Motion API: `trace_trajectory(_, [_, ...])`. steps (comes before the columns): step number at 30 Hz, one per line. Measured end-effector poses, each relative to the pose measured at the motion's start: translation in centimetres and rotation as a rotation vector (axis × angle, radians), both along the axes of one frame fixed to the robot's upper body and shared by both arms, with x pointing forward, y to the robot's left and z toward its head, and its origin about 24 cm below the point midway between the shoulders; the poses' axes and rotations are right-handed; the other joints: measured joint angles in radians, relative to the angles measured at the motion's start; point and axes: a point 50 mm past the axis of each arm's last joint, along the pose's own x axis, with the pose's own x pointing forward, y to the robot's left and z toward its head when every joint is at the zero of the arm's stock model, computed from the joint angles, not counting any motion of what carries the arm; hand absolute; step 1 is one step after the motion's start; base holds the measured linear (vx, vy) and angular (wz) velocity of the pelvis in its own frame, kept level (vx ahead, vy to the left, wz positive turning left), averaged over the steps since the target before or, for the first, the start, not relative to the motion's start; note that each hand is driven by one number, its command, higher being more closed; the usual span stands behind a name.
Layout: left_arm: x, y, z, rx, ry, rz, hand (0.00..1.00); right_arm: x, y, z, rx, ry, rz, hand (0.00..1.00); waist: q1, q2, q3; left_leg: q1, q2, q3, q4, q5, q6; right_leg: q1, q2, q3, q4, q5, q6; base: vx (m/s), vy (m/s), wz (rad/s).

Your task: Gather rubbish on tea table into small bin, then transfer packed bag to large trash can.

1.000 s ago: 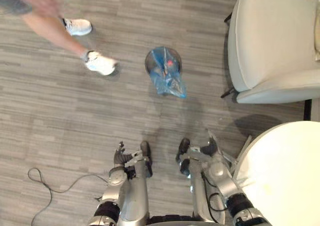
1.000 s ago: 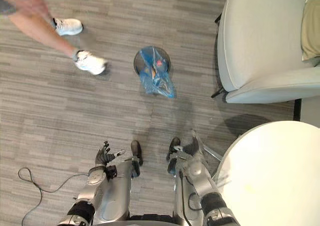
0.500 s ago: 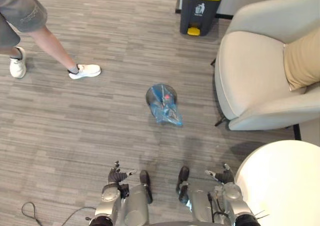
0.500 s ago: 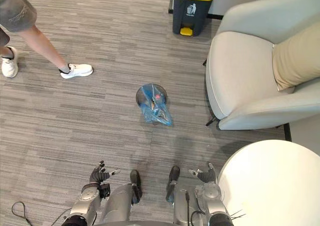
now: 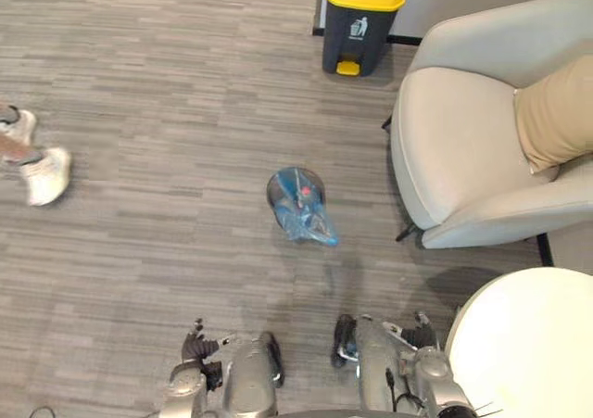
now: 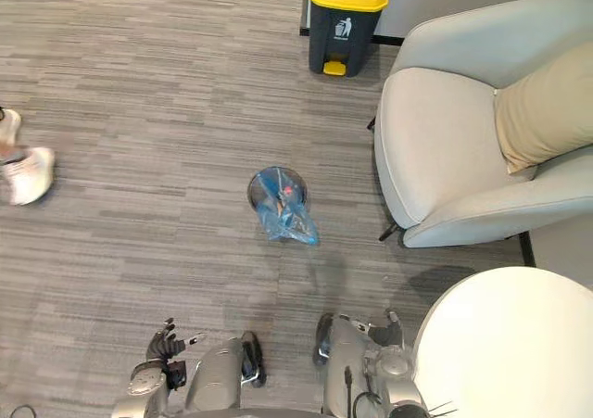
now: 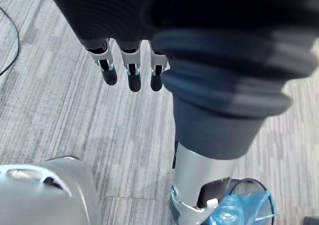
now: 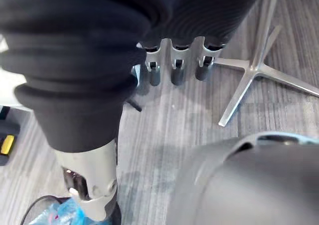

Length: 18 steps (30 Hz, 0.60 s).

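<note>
We're looking down and the blue rubbish bag (image 5: 310, 223) is sitting in the small bin (image 5: 273, 186) out on the grey floor (image 5: 167, 94). Its loose end is flopping over the rim on the side facing us and resting on the floor. It's lying well ahead of both hands, roughly midway between them, and nothing is touching it.

Our left hand (image 5: 195, 346) is hanging low at our left side, with its fingers (image 7: 130, 70) dangling straight and relaxed, gripping nothing. Our right hand (image 5: 419, 331) is doing the same on the other side, just beside the edge of the round white table (image 5: 528, 344). Its fingers (image 8: 175, 68) are loose and straight too, with nothing in them.

The large trash can (image 5: 359, 19) with the yellow lid is standing past the small bin, well apart from it. It's near the pale armchair (image 5: 463, 149), which is carrying a tan cushion (image 5: 556, 112). A person's white shoe (image 5: 44, 172) is showing off to the left.
</note>
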Motion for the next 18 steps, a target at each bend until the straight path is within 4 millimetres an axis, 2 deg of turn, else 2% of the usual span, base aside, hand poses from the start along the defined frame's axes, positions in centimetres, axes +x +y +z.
trace_trajectory(1, [0.3,0.1,0.2,0.006,-0.007,-0.001,0.0,-0.4,-0.5,-0.2,-0.013,0.014,-0.003,0.0,-0.014,-0.004,0.002,0.021,-0.003,-0.029,-0.009,-0.013,-0.038,0.023,0.008,0.034,-0.106,0.094,0.008,0.44,-0.207,0.6])
trace_trajectory(2, [0.4,-0.2,0.1,-0.001,-0.01,-0.005,0.0,-0.5,-0.8,-0.2,-0.02,0.019,-0.005,0.0,-0.019,0.004,0.005,0.035,0.004,-0.045,-0.007,-0.024,-0.059,0.027,0.013,0.047,-0.085,0.147,-0.02,0.59,-0.242,0.59])
trace_trajectory(3, [0.5,-1.0,-0.1,-0.019,-0.01,-0.014,0.0,-0.3,-1.3,0.1,-0.035,0.007,-0.002,0.0,-0.033,0.04,0.011,0.061,0.036,-0.081,-0.008,-0.015,-0.114,0.01,0.034,0.029,0.029,0.067,-0.075,0.52,-0.196,0.33])
trace_trajectory(4, [0.5,-1.2,-0.1,-0.022,-0.014,-0.015,0.0,-0.2,-1.1,0.1,-0.031,0.006,-0.001,0.0,-0.035,0.045,0.011,0.052,0.056,-0.099,0.034,0.008,-0.142,0.01,0.042,0.017,0.076,0.022,-0.088,0.64,-0.246,0.27])
trace_trajectory(5, [0.6,-1.3,0.0,-0.023,-0.018,-0.013,0.0,-0.3,-0.9,0.0,-0.025,0.007,-0.002,0.0,-0.035,0.048,0.012,0.021,0.076,-0.116,0.114,0.029,-0.14,0.02,0.051,0.001,0.096,-0.002,-0.103,0.55,-0.242,0.23])
trace_trajectory(6, [1.1,-1.6,0.1,-0.037,-0.032,-0.001,0.0,-0.5,-0.5,0.0,-0.017,0.007,-0.004,0.0,-0.03,0.06,0.019,-0.103,0.138,-0.163,0.395,0.159,-0.05,0.086,0.084,-0.036,0.088,-0.045,-0.134,0.63,-0.295,0.1])
trace_trajectory(7, [1.2,-1.9,0.2,-0.045,-0.039,-0.003,0.0,-0.4,-0.2,0.0,-0.008,0.0,-0.004,0.0,-0.011,0.058,0.022,-0.167,0.174,-0.181,0.53,0.166,-0.041,0.132,0.105,-0.036,0.071,-0.054,-0.147,0.5,-0.22,-0.04])
trace_trajectory(9, [1.9,-2.5,0.6,-0.061,-0.071,-0.01,0.0,0.0,0.2,0.5,-0.001,-0.038,-0.008,0.0,0.008,0.042,0.03,-0.23,0.175,-0.181,0.618,0.157,-0.034,0.2,0.111,-0.034,0.047,-0.058,-0.155,0.34,-0.106,-0.15])
trace_trajectory(10, [2.6,-3.0,0.9,-0.073,-0.096,-0.016,0.0,0.3,0.2,1.0,-0.01,-0.066,-0.016,0.0,0.017,0.036,0.03,-0.271,0.173,-0.156,0.592,0.153,-0.028,0.25,0.107,-0.035,0.015,-0.059,-0.154,0.45,-0.059,-0.03])
trace_trajectory(12, [3.4,-3.2,1.5,-0.073,-0.132,-0.021,0.0,0.5,0.0,1.4,-0.024,-0.087,-0.025,0.0,0.023,0.022,0.025,-0.309,0.161,-0.091,0.417,0.154,-0.026,0.288,0.086,-0.039,-0.007,-0.075,-0.128,0.44,-0.008,-0.05])
trace_trajectory(13, [3.4,-3.2,1.6,-0.073,-0.138,-0.021,0.0,0.7,-0.2,1.6,-0.032,-0.1,-0.025,0.0,0.022,0.033,0.019,-0.302,0.15,-0.043,0.222,0.185,-0.03,0.304,0.083,-0.043,-0.003,-0.105,-0.097,0.36,0.109,-0.17])
trace_trajectory(14, [3.1,-3.6,1.4,-0.078,-0.127,-0.024,0.0,0.6,-0.6,1.7,-0.047,-0.1,-0.032,0.0,0.022,0.071,0.006,-0.288,0.145,-0.023,0.042,0.319,-0.009,0.311,0.104,-0.038,0.022,-0.143,-0.073,0.36,0.162,-0.28])
trace_trajectory(15, [3.1,-3.6,1.4,-0.076,-0.125,-0.026,0.0,0.6,-0.7,1.7,-0.052,-0.097,-0.037,0.0,0.028,0.073,0.005,-0.292,0.141,-0.037,0.03,0.319,-0.048,0.311,0.112,-0.031,0.047,-0.168,-0.064,0.34,0.144,-0.06])
trace_trajectory(16, [3.5,-3.1,1.6,-0.05,-0.126,-0.043,0.0,0.6,0.1,1.6,-0.045,-0.097,-0.038,0.0,0.021,0.04,0.006,-0.286,0.104,-0.041,0.042,0.319,-0.044,0.307,0.076,-0.027,0.081,-0.19,-0.049,0.31,0.098,0.29])
trace_trajectory(17, [3.5,-2.9,1.6,-0.034,-0.124,-0.059,0.0,0.4,0.8,1.4,-0.042,-0.088,-0.02,0.0,0.022,0.021,-0.005,-0.276,0.077,-0.042,0.027,0.313,-0.035,0.307,0.054,-0.026,0.092,-0.188,-0.048,0.31,0.056,0.48])
trace_trajectory(18, [3.5,-2.8,1.6,-0.029,-0.122,-0.06,0.0,0.4,1.2,1.3,-0.045,-0.085,-0.007,0.0,0.024,0.014,-0.009,-0.272,0.065,-0.044,0.022,0.311,-0.032,0.308,0.044,-0.023,0.098,-0.187,-0.048,0.3,0.048,0.42])
